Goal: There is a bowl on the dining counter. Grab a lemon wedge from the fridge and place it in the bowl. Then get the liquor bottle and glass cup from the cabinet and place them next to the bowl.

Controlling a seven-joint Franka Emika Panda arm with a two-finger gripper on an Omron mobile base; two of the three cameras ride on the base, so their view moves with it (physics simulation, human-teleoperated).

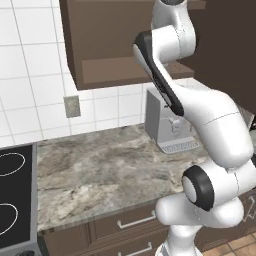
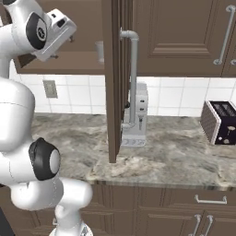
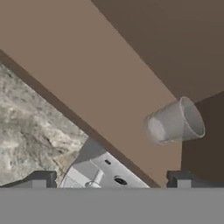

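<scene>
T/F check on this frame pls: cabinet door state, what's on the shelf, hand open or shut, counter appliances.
1. The dark brown wooden wall cabinet has a door swung open. True.
2. A translucent grey-white glass tumbler stands on the cabinet shelf. True.
3. The robot's two-finger hand is shut on the tumbler. False: the hand is open and the tumbler is apart from its fingertips.
4. A black-and-silver toaster sits on the marbled worktop. True.
5. The grey coffee machine lies tipped over. False: it stands upright against the tiled wall.
</scene>
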